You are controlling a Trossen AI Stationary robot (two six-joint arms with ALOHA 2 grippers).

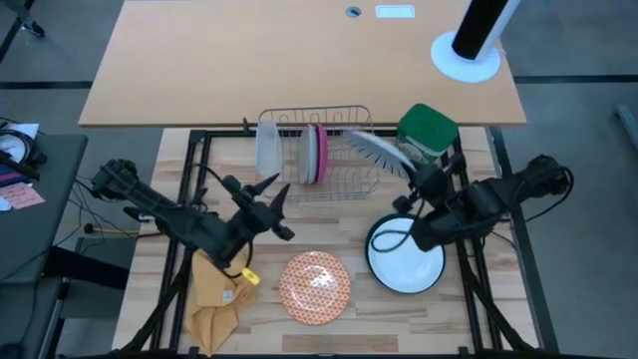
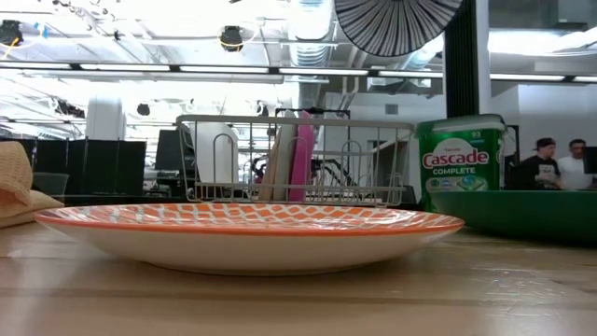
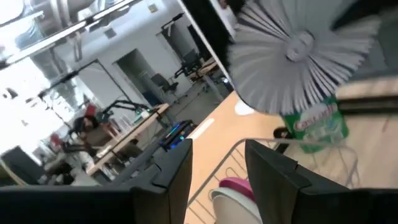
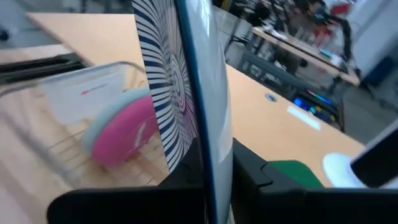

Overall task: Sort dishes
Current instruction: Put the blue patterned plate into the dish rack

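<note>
My right gripper [image 1: 411, 172] is shut on a black-and-white striped plate [image 1: 377, 150], which hangs in the air over the right end of the wire rack [image 1: 344, 184]. A grey plate [image 1: 307, 155] and a pink plate [image 1: 321, 155] stand on edge in the rack. On the table lie an orange-and-white patterned plate [image 1: 314, 284] and a white plate with a dark rim [image 1: 407, 257]. My left gripper [image 1: 274, 191] hovers open by the rack's near left corner, with nothing between its fingers [image 3: 174, 171]. My right gripper pinches the striped plate's rim [image 4: 210, 146] between its two fingers, one on the striped face and one on the plain back. The fingers come about level from the table's right and near side. The plate stands on edge, lifted clear above the rack.
A frosted container [image 1: 269, 145] stands at the rack's left end and a green canister [image 1: 429, 130] just right of the rack. A yellow cloth [image 1: 219, 294] lies at the near left. People show in the room behind [image 2: 555, 159].
</note>
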